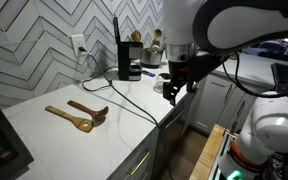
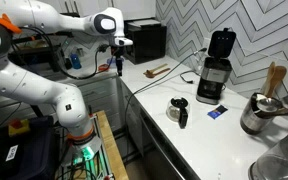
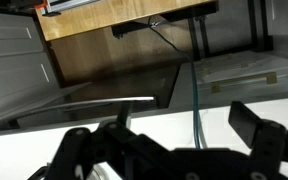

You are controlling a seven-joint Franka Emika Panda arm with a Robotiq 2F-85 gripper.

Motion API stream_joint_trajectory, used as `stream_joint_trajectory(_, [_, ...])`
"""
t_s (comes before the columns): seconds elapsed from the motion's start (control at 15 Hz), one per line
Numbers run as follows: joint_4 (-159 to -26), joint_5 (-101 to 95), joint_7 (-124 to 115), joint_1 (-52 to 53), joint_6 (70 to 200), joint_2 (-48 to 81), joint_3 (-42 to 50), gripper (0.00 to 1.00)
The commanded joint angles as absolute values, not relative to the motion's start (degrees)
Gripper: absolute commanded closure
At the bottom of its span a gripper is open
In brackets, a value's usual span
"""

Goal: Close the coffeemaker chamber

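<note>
Against herringbone tile (image 1: 34,25), white counter (image 1: 84,140) — coffeemaker chamber (image 2: 218,58) open, wooden spoons (image 1: 76,115) apart

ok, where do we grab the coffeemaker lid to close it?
The top free edge of the lid: it stands upright, thin and flat, above the coffeemaker chamber. Bring the open gripper in from above, pinch across its thickness, then probably swing it down.
</note>
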State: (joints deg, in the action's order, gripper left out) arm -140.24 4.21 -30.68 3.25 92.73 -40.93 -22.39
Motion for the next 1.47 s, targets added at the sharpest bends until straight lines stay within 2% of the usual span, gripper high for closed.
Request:
stream_joint_trajectory(0.0, [-140.16,3.77,-31.15,4.11,92.68,-40.67,-21.72,0.0])
stream_joint_trajectory(0.67, [-139.68,3.04,-30.73,3.57,93.07,-40.23,-21.28,0.0])
stream_joint_trajectory(1.0, [-132.31,-10.75,-26.12,-0.62,98.74,-33.56,-19.4,0.0])
stream_joint_trajectory(1.4, [-122.45,-30.99,-21.46,-3.41,113.57,-20.09,-17.36,0.0])
